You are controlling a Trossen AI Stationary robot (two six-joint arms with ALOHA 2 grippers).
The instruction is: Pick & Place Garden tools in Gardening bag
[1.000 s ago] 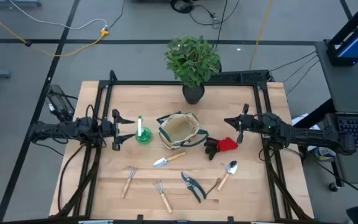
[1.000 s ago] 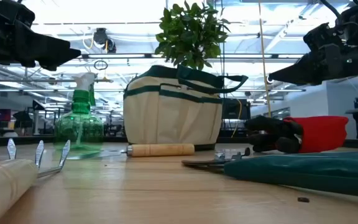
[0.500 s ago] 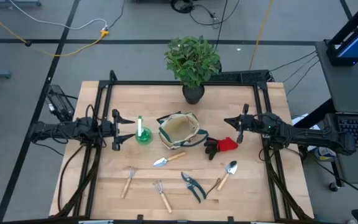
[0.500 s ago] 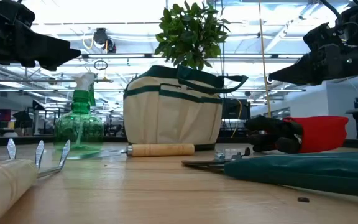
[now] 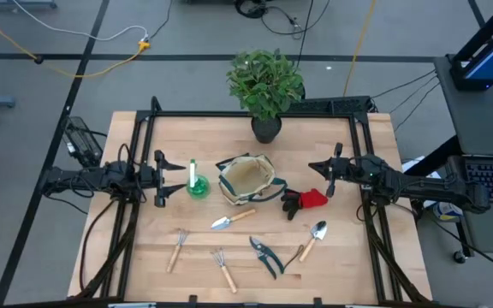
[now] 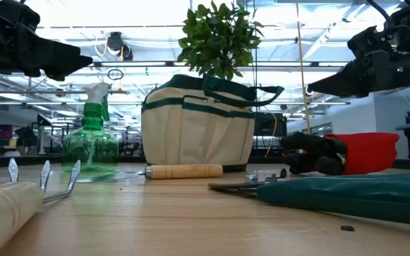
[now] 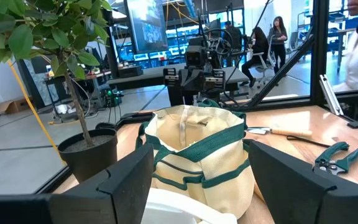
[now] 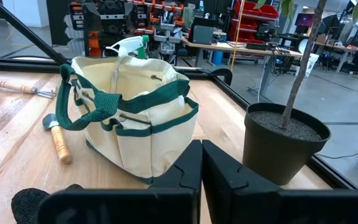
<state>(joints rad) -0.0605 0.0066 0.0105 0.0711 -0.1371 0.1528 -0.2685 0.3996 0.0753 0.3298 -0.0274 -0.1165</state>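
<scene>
While nothing is in hand yet, I can already see where this could slip. My left gripper (image 5: 171, 179) hangs with its fingers spread wide and empty, just beside the green spray bottle (image 5: 197, 185); my right gripper (image 5: 320, 175) has its fingers pressed together on nothing, near the red-black gloves (image 5: 305, 200). The gardening bag (image 5: 246, 179) sits mid-counter between the two, mouth up, with the potted plant (image 5: 266, 85) close behind it.

My main worry is the bag itself: it is soft canvas, and a tool pushed against its rim could fold the opening or tip it over instead of dropping in. The strap handles flop outward at the sides and could snag a handle. The bottle looks light and top-heavy to me, so a glancing finger could knock it down before I close on it.

The trowel (image 5: 232, 220) lies just in front of the bag, and the pruners (image 5: 265, 255), second trowel (image 5: 311, 237), fork (image 5: 177, 247) and rake (image 5: 223, 267) lie flat nearer the front edge of the counter (image 5: 358, 265); flat metal gives little to pinch. From the low view I cannot judge how far the pruners' blades are open.
</scene>
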